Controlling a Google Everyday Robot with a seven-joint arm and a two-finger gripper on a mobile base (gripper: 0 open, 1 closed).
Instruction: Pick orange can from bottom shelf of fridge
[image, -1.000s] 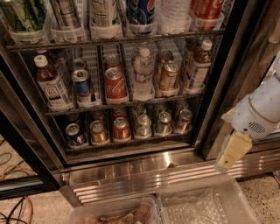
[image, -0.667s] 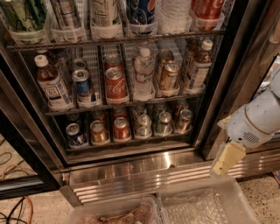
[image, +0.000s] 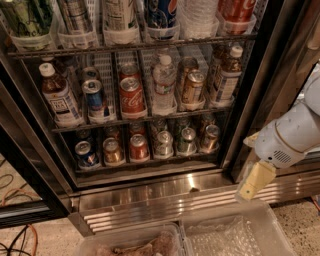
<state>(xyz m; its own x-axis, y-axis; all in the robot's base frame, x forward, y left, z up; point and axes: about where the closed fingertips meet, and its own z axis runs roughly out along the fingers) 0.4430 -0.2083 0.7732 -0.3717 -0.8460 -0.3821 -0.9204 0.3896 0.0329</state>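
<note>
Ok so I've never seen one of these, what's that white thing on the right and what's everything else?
This is one camera picture, looking down at a drinks fridge. The white thing is a robot's arm; its yellowish end is the gripper, the clamp it grabs with. It hangs low at the right, outside the fridge, apparently holding nothing. The bottom shelf carries a row of small cans; the orange can it should fetch stands at the right end. Bottles and bigger cans stand higher up.

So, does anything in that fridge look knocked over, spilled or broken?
Nothing stands out. The cans on the bottom shelf stand upright in their cups, the orange can included. The gripper hangs outside the fridge, low on the right, clear of them.
</note>
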